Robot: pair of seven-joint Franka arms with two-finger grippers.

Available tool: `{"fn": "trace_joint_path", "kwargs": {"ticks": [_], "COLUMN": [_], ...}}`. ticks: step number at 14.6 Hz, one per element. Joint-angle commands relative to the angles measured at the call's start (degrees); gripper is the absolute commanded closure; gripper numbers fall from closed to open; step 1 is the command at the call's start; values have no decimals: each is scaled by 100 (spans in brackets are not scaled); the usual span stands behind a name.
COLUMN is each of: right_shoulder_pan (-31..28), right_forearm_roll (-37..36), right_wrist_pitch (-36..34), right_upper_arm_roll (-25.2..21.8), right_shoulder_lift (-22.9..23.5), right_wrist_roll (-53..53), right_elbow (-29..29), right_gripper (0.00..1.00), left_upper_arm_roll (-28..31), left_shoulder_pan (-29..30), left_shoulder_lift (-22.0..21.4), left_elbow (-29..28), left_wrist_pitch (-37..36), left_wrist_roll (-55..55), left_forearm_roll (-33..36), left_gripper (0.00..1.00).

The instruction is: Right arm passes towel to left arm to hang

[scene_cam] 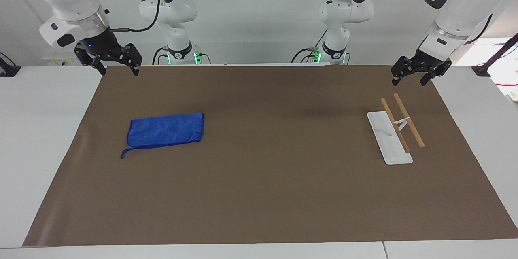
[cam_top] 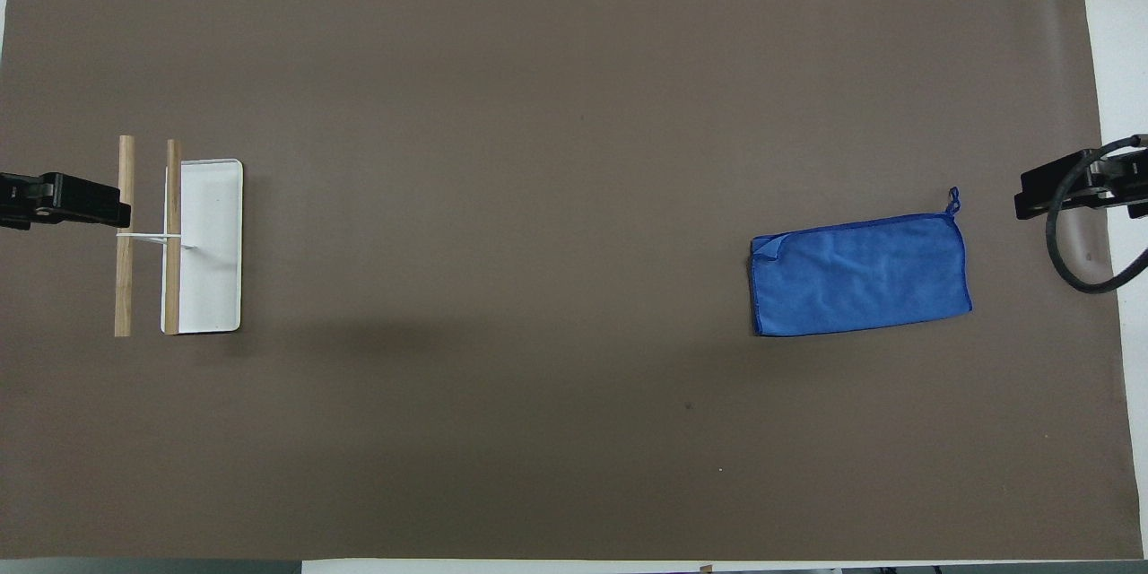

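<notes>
a brown mat [scene_cam: 259, 194] covers the white worktop [scene_cam: 40, 137]. the towel [scene_cam: 166, 130] lies flat toward the right arm's end; the rack [scene_cam: 394, 131] stands toward the left arm's. the right gripper [scene_cam: 117, 66] and left gripper [scene_cam: 409, 77] hover with fingers wide, mostly cut off overhead.

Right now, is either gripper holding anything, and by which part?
Nothing is held. The right gripper and left gripper both hang open and empty; the towel lies flat on the mat.

Towel [scene_cam: 166, 130]: royal blue. Mat [scene_cam: 259, 194]: plain brown. Rack [scene_cam: 389, 138]: white base, tan wooden rails. Grippers: black. Table [scene_cam: 40, 137]: white.
</notes>
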Motion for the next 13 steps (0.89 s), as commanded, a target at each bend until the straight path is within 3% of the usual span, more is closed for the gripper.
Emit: {"fn": "trace_joint_path", "kwargs": {"ticks": [1, 6, 13], "right_shoulder_pan": [-66, -31, 100], "right_forearm_roll": [100, 134, 170], "right_wrist_pitch": [113, 139, 788], "right_upper_arm_roll": [14, 23, 31], "right_shoulder_lift": [-42, -42, -384], "right_wrist_roll": [-53, -44, 175], "right_elbow": [-46, -55, -888], "right_gripper": [0, 0, 0], "left_upper_arm_roll": [17, 17, 17], "left_shoulder_pan": [-31, -31, -30], "left_shoulder_lift": [-122, -122, -122], "left_elbow": [-109, -109, -109], "left_wrist_pitch": [27, 19, 18], "left_wrist_roll": [-76, -76, -76], "left_forearm_roll": [131, 131, 131], "left_gripper": [0, 0, 0]}}
